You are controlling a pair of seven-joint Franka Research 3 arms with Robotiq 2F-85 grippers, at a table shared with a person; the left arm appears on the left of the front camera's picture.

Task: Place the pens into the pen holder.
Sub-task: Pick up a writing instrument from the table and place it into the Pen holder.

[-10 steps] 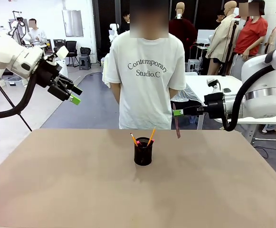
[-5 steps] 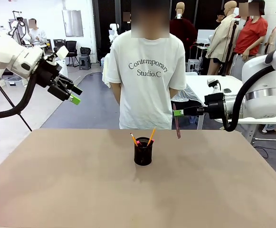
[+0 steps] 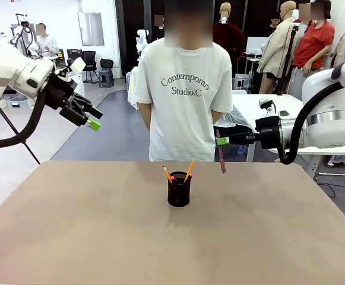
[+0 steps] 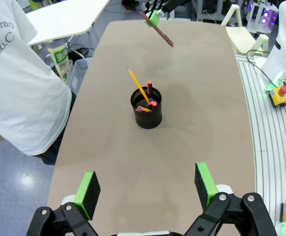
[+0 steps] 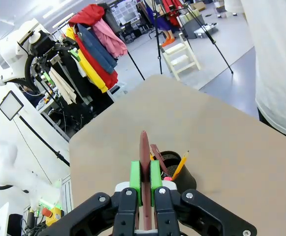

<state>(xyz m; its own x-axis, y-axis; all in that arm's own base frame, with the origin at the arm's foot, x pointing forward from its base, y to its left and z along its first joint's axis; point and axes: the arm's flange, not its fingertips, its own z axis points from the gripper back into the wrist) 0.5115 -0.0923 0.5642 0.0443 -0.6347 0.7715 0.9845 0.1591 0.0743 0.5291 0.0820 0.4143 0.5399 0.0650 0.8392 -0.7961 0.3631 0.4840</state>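
The black mesh pen holder (image 3: 179,193) stands mid-table with a yellow-orange pen (image 3: 189,170) and a dark, red-tipped pen (image 3: 167,174) leaning in it. My right gripper (image 3: 222,141) hovers right of and above the holder, shut on the reddish-pink pen (image 3: 221,155), which hangs nearly upright. In the right wrist view the gripper (image 5: 145,178) pinches that pen (image 5: 143,147) between its green pads, with the holder (image 5: 181,179) just beyond. My left gripper (image 3: 94,119) is raised at the far left, open and empty; its wrist view shows it (image 4: 147,184) looking down on the holder (image 4: 147,109).
A person in a white T-shirt (image 3: 184,89) stands at the table's far edge, arms behind the back. The brown tabletop (image 3: 101,237) is bare around the holder. A white table (image 3: 261,113) stands behind at the right.
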